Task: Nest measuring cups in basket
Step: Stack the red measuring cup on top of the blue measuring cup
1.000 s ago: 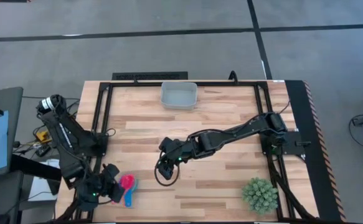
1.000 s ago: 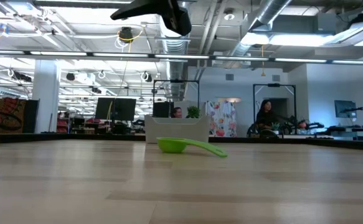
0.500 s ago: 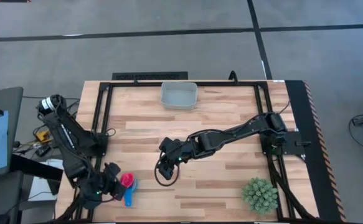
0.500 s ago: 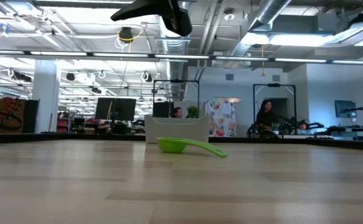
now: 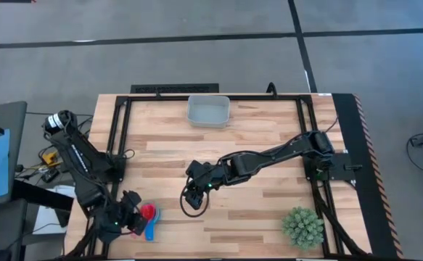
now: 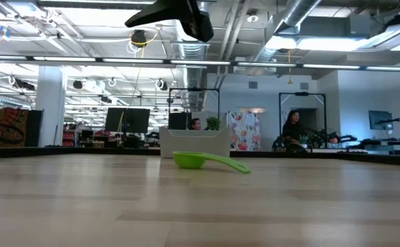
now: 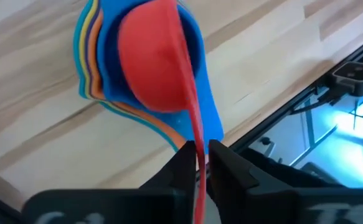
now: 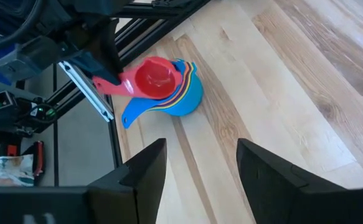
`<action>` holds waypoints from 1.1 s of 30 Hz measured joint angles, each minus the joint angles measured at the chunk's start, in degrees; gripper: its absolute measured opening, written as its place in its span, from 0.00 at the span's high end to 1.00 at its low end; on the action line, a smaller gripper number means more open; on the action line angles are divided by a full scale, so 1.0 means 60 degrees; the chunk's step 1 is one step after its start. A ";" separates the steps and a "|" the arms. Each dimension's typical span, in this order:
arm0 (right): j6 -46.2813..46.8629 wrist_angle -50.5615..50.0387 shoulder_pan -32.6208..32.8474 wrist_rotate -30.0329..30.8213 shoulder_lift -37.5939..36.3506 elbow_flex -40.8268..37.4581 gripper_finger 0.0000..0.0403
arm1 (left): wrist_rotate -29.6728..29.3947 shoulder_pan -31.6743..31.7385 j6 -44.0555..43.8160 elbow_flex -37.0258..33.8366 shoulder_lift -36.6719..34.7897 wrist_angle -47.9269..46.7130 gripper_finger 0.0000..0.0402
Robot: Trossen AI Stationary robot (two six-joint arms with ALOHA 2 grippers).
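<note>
- Here, the red cup's point(image 7: 153, 68) flat handle is pinched between the closed fingers point(image 7: 231, 171) of the left gripper point(image 5: 128, 217), well away from the basket point(image 5: 209, 111), at the table's point(image 5: 255, 145) opposite edge.
- The red cup is seen seated in a nested stack of blue, orange and yellow cups point(image 8: 175, 93).
- The right gripper point(image 5: 191, 194) is held with jaws spread and empty, between the basket and the stack.
- A green cup point(image 6: 189, 160) is seen lying on the table in front of the basket.

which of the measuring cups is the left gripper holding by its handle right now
The red cup, the top one in the nested stack. The left gripper is shut on its thin red handle, while the blue cup and the others sit beneath it, ungripped. The green cup lies apart.
</note>
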 joint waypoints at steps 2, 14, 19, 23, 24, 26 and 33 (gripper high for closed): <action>0.0000 0.0000 0.0000 0.0004 0.0000 0.0000 0.46 | 0.0070 0.0129 0.0004 0.0000 0.0000 0.0080 0.89; 0.0004 -0.0015 0.0000 0.0007 0.0000 0.0000 0.45 | 0.0846 0.0365 -0.0001 0.0000 -0.0022 -0.0160 0.81; 0.0002 -0.0184 -0.0001 -0.0176 0.0000 0.0000 0.45 | 0.0722 0.0306 -0.0067 0.0000 -0.0033 -0.0321 0.84; 0.0003 -0.0175 0.0016 -0.1313 0.0054 -0.0057 0.48 | 0.1029 0.0207 0.0101 0.0000 -0.0033 -0.0438 0.88; 0.0004 0.0100 0.0064 -0.1401 0.0222 -0.0066 0.49 | 0.1214 0.0153 0.0144 0.0000 -0.0024 -0.0546 0.89; -0.0020 0.0558 0.0132 -0.1459 0.0678 -0.0075 0.52 | 0.1705 0.0007 0.0146 0.0000 -0.0018 -0.0840 0.91; 0.0439 0.1943 0.0136 -0.1887 0.2083 -0.0077 0.60 | 0.1893 -0.0331 0.0080 0.0000 0.0607 -0.0772 0.99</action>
